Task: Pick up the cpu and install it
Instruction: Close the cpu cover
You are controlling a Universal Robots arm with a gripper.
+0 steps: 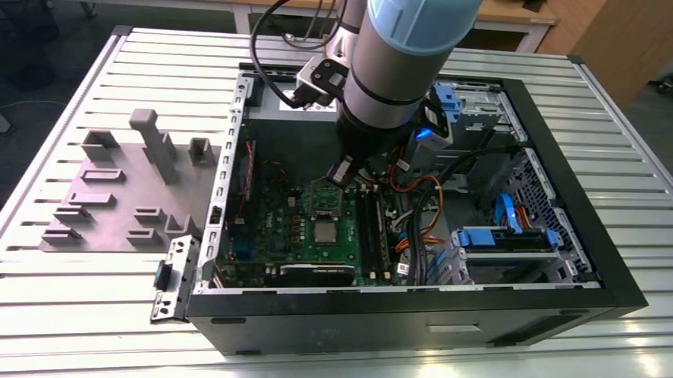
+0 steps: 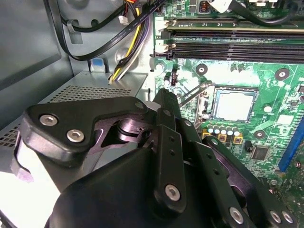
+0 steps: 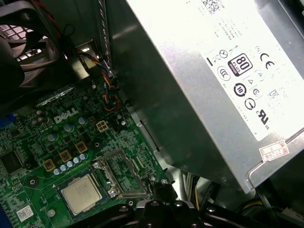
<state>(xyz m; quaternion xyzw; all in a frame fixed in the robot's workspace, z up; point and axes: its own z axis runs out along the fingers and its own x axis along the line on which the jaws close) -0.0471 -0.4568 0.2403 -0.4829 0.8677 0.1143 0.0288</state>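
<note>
A slatted metal table [image 1: 84,71] carries an open black computer case [image 1: 421,323] lying on its side, with a grey moulded holder block [image 1: 116,197] beside it on the exterior view's left. The robot arm [image 1: 405,63] reaches down into the case.

In the first wrist view a grey power supply [image 3: 199,95] looms over the board. Its white label [image 3: 247,61] bears black certification marks and fine print, with a small red-edged sticker near one corner. The green motherboard [image 1: 284,236] covers the case floor and carries white lettering.

The gripper [image 1: 341,172] hangs just above the board. In both wrist views its fingers [image 2: 164,102] appear drawn together into one narrow black tip [image 3: 159,189], with nothing held between them and nothing visibly touched.

The silver socket frame [image 3: 121,173] lies just beside that tip. The cpu [image 3: 81,192] lies flat on the motherboard on the frame's far side from the tip, near it but apart. In the exterior view it [image 1: 326,232] sits closer to the case's near edge than the tip does. In the second wrist view it [image 2: 234,105] lies beyond a thin metal lever [image 2: 194,92].
</note>
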